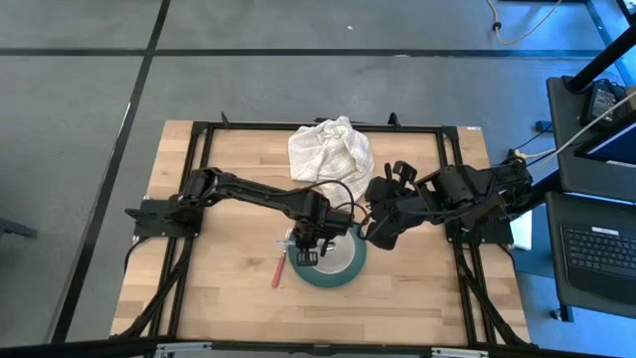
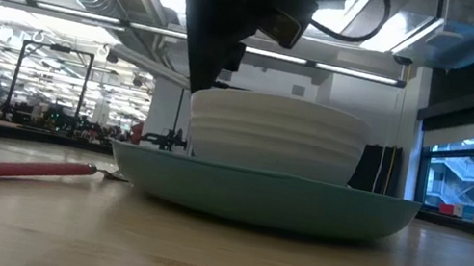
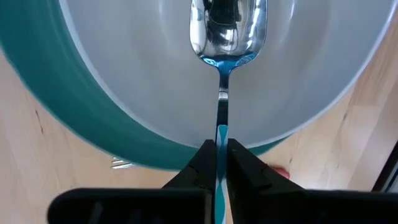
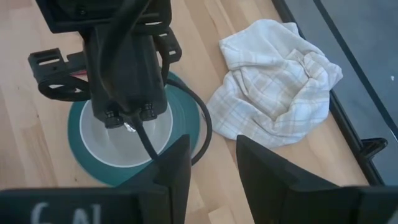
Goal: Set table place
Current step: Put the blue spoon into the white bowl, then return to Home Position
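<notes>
A white bowl (image 2: 276, 135) sits in the round teal plate (image 2: 265, 197) on the table (image 1: 219, 298); both also show in the left wrist view, the bowl (image 3: 124, 74) inside the plate (image 3: 56, 81). A red-handled fork (image 1: 279, 268) lies on the wood just left of the plate. My left gripper (image 1: 306, 247) is over the bowl's left side, pointing down, shut on a metal spoon (image 3: 227, 28). My right gripper (image 4: 211, 165) is open and empty, hovering to the right of the plate (image 1: 381, 234). My left gripper pinches the spoon's thin handle (image 3: 221, 134) between its two fingers (image 3: 202, 165). The fingers come from above, pointing down and lying across the handle. The spoon reaches out to the right from them, its bowl end down inside the white bowl. Whether it touches the bowl, I cannot tell.
A crumpled white checked cloth (image 1: 330, 149) lies at the table's far middle; it also shows in the right wrist view (image 4: 277, 93). Black frame rails (image 1: 199, 129) run along the table's edges. Bare wood lies at the near left and near right.
</notes>
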Available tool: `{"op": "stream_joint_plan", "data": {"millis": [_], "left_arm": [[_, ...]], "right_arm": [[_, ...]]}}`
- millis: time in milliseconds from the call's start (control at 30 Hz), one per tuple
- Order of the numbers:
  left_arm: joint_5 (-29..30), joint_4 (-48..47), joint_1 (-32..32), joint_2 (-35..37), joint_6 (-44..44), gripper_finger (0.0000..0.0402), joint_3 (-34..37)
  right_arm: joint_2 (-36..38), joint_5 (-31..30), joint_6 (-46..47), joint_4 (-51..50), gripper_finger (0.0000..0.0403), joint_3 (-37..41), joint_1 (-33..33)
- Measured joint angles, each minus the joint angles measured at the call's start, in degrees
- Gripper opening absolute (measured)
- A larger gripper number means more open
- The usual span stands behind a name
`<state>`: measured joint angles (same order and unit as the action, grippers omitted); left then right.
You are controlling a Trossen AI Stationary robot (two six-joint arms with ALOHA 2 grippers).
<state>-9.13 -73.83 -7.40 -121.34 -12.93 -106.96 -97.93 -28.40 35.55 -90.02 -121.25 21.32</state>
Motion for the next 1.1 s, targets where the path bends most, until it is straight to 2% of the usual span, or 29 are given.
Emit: {"op": "stream_joint_plan", "data": {"millis": [400, 733, 1100], "left_arm": [[0.0, 3.4, 0.0, 0.0, 0.0, 0.0013, 0.0], [-1.0, 7.5, 0.1, 0.0, 0.0, 0.0048, 0.0], [-0.6, 9.6, 0.4, 0.1, -0.5, 0.0035, 0.0]], "right_arm": [[0.0, 0.0, 0.0, 0.0, 0.0129, 0.0, 0.0], [0.0, 0.0, 0.0, 0.0, 0.0129, 0.0, 0.0], [0.0, 0.0, 0.0, 0.0, 0.0129, 0.0, 0.0]]}}
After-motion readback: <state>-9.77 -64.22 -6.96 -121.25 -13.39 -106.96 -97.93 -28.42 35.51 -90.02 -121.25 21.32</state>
